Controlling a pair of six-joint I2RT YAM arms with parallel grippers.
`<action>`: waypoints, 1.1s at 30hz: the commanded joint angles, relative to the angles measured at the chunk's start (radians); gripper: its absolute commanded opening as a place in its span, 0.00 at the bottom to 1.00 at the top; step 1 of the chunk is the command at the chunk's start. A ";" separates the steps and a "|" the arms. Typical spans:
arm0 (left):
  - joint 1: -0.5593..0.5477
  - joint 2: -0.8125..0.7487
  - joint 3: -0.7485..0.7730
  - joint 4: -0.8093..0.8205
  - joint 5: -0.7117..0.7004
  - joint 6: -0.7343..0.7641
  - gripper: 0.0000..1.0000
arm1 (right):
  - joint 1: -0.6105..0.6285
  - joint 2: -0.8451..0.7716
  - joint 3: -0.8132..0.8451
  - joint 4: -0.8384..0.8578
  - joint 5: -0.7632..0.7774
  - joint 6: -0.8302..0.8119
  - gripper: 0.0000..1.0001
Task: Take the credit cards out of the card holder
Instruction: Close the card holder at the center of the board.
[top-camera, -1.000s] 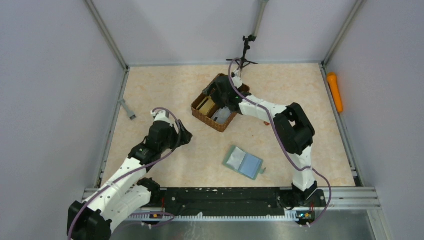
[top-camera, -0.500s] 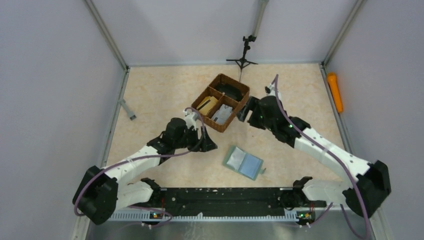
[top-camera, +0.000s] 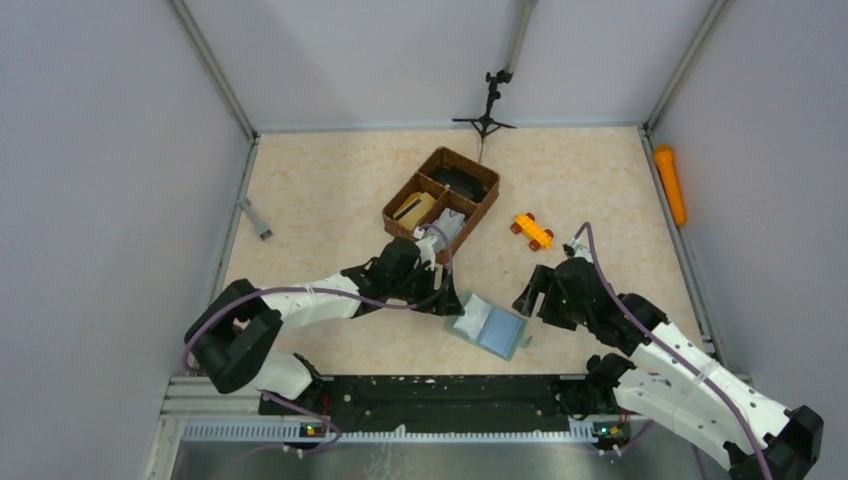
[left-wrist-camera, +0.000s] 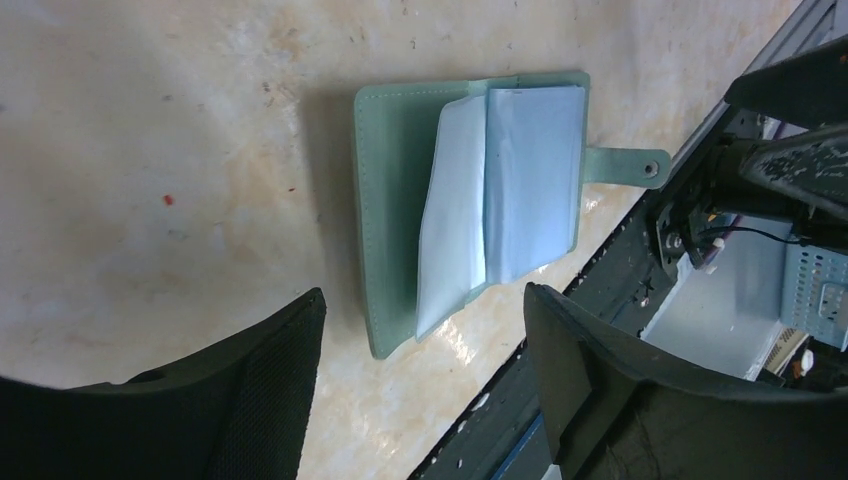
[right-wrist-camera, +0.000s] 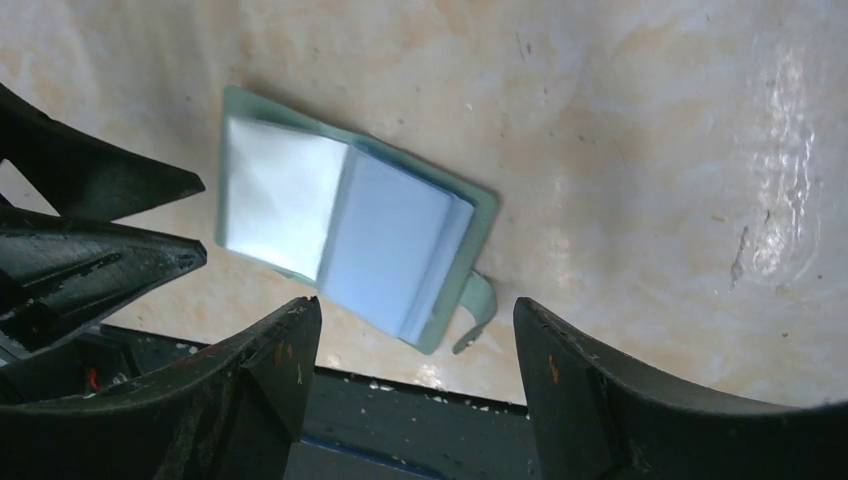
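Left gripper (left-wrist-camera: 422, 325) and right gripper (right-wrist-camera: 410, 335) gaped empty beside the open card holder (top-camera: 487, 326); we couldn't see inside its sleeves (left-wrist-camera: 500, 180).

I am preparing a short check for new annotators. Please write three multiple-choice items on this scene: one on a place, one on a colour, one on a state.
1. Where does the card holder lie?
A. In the wicker tray
B. On the table, between the two grippers
C. Lifted in the right gripper

2. What colour is the toy block beside the wicker tray?
A. Orange
B. Green
C. Black

3. In what state is the card holder?
A. Folded shut and strapped
B. Open, with its inner sleeves facing up
C. Standing on its edge

Answers:
1 B: it lies flat on the table, with the left gripper and the right gripper open on either side of it.
2 A: the top view shows it orange.
3 B: both wrist views show the pale blue sleeves facing up and the strap loose.
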 joint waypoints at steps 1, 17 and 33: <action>-0.055 0.106 0.079 0.044 -0.021 -0.031 0.74 | -0.006 -0.035 -0.070 -0.040 -0.045 0.035 0.72; -0.139 0.258 0.112 0.166 0.008 -0.160 0.19 | -0.006 0.011 -0.304 0.353 -0.240 0.101 0.45; -0.221 0.372 0.254 0.058 -0.035 -0.112 0.05 | -0.007 0.047 -0.357 0.599 -0.298 0.147 0.18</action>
